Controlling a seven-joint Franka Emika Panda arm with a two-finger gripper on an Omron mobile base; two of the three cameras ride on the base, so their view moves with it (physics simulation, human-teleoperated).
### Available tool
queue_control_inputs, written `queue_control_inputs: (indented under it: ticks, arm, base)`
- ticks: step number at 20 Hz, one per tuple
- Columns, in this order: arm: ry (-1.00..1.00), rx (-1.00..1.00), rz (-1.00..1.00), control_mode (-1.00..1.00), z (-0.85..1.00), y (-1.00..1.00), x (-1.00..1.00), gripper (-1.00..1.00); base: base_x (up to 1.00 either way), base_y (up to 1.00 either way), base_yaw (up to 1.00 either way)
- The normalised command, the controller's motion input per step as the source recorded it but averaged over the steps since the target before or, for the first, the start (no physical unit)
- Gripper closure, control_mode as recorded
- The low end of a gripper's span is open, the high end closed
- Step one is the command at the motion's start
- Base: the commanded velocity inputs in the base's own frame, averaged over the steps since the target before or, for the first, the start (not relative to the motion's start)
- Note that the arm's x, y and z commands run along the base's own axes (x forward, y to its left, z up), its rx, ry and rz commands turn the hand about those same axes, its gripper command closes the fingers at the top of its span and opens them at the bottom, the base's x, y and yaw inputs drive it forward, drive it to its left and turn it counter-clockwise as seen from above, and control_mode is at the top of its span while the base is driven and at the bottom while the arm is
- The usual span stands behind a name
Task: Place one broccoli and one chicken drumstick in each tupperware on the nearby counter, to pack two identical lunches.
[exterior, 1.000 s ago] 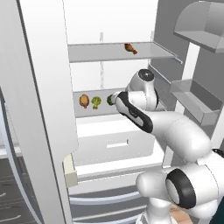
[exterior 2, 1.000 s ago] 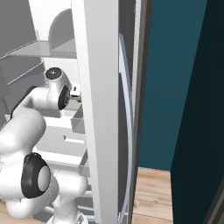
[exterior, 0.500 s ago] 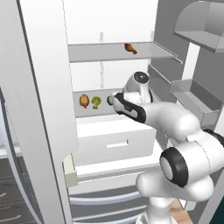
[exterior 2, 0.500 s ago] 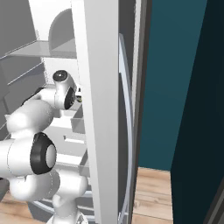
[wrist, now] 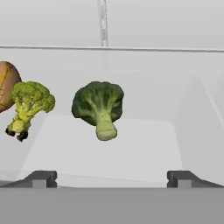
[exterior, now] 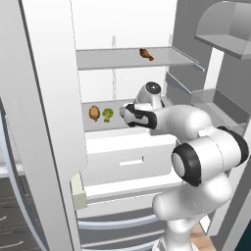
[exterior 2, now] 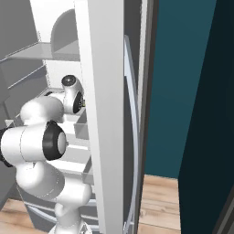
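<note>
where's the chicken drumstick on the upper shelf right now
In the left base view the chicken drumstick lies on the upper fridge shelf, toward its right end, one shelf above the lighter broccoli.

Bare shelf floor (wrist: 131,148) lies open between the fingers (wrist: 41,178) and the dark broccoli (wrist: 98,107) at 12 o'clock. At 10 o'clock a lighter broccoli (wrist: 28,105) crowds just beside it, a brown drumstick (wrist: 5,85) behind that. Bare shelf lies open at 3 o'clock.
</note>
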Motion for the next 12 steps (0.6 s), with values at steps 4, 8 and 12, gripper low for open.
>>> queue_control_inputs:
  ticks: [4,8,12]
  arm:
    - [0.0,0.0,-0.01,-1.0,-0.22,0.16,0.33,-1.0]
    - [0.0,0.0,-0.03,-1.0,-0.18,0.2,0.31,-1.0]
    - [0.0,0.0,-0.02,-1.0,-0.13,0.11,0.34,-1.0]
  base:
    - [0.0,0.0,0.0]
    - [0.0,0.0,0.0]
    - [0.0,0.0,0.0]
